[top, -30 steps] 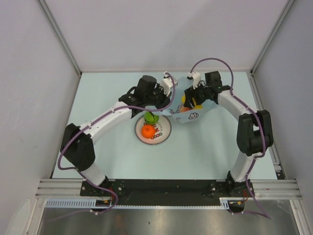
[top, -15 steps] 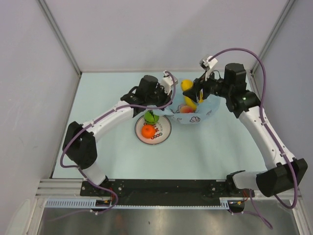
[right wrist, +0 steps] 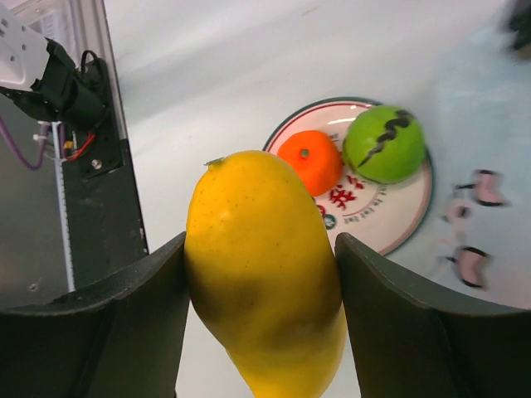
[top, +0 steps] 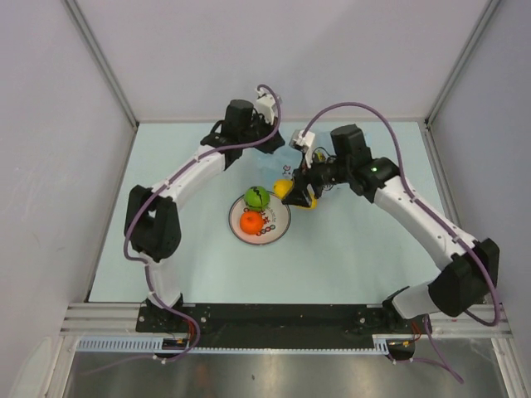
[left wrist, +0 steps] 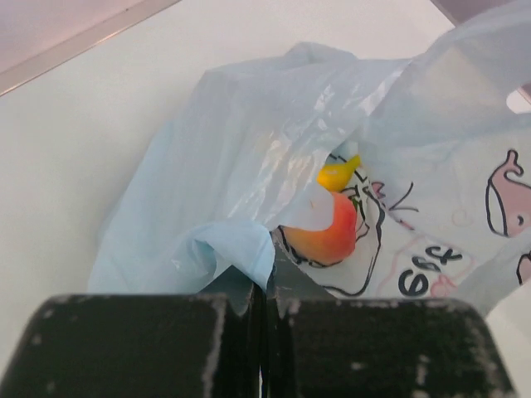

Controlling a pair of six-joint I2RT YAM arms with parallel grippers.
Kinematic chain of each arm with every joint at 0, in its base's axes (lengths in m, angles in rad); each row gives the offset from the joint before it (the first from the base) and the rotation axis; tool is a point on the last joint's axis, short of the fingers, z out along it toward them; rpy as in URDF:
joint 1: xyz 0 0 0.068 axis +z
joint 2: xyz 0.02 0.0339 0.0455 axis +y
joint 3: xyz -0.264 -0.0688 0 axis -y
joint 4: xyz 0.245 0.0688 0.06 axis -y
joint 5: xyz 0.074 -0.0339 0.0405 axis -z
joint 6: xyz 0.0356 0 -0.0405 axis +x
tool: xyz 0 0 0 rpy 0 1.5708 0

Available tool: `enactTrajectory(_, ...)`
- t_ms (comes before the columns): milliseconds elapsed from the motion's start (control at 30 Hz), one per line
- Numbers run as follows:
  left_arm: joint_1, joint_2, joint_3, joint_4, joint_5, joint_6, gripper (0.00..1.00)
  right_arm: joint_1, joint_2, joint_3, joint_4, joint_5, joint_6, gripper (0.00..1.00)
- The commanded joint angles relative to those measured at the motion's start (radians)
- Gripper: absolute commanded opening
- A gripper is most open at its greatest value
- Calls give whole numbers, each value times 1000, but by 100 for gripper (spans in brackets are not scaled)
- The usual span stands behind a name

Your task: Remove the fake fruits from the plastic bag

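Top external: the right pincer (top: pixel 299 195) grips a yellow fruit (top: pixel 286 189) just beside the plate (top: pixel 278 234), clear of the plastic bag (left wrist: pixel 249 141).
On the right wrist view the yellow fruit is clamped between both fingers, and the green fruit (right wrist: pixel 386 143) and the orange (right wrist: pixel 309 160) lie on the plate beyond it. The left pincer (left wrist: pixel 264 290) is closed tight on a fold of the plastic bag, which lies crumpled on the desk (left wrist: pixel 75 166) towards the far side. A peach-coloured fruit (left wrist: pixel 330 234) and the yellow tip (left wrist: pixel 338 174) of another show inside the bag.

Yellow fruit (right wrist: pixel 261 274) now outside plastic bag (left wrist: pixel 249 166)
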Motion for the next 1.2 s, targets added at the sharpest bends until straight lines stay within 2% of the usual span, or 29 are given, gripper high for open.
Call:
enactTrajectory(0, 11, 79, 129, 40, 109, -67, 0, 40, 113, -31, 100, -16, 163, 21)
enactTrajectory(167, 11, 83, 145, 69, 123, -116, 0, 64, 268, -31, 206, 99, 314, 23)
enactTrajectory(267, -4, 50, 116, 87, 66, -93, 0, 28, 320, -29, 258, 160, 449, 22)
enactTrajectory(400, -18, 20, 110, 78, 45, -67, 0, -28, 413, -27, 286, 182, 606, 20)
enactTrajectory(633, -25, -9, 87, 78, 48, -76, 0, -64, 515, -27, 327, 208, 756, 22)
enactTrajectory(900, -25, -15, 73, 83, 57, -83, 0, -57, 578, -20, 362, 188, 804, 26)
enactTrajectory(1000, -25, -9, 74, 86, 58, -88, 0, -57, 599, -15, 364, 188, 813, 34)
enactTrajectory(1167, -25, -4, 94, 78, 55, -80, 0, -55, 641, -6, 379, 196, 838, 38)
